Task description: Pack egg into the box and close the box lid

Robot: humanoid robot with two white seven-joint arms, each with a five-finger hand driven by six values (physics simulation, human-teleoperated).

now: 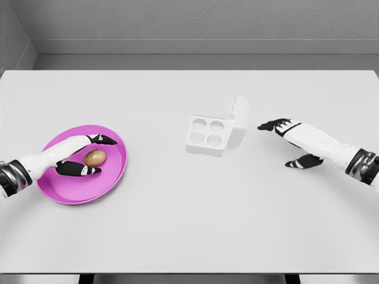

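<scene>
The egg [94, 157] lies in the pink plate [112, 177], far left of the box [207, 135]. The left hand [83, 155] brackets it with fingers spread, apparently lining up a grasp. Right of the box, the right hand [291, 142] waits open beside the raised lid [238, 121].

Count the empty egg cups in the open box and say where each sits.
4, all empty, in a two-by-two grid in the white box: two at the back, two at the front. None hidden.
</scene>
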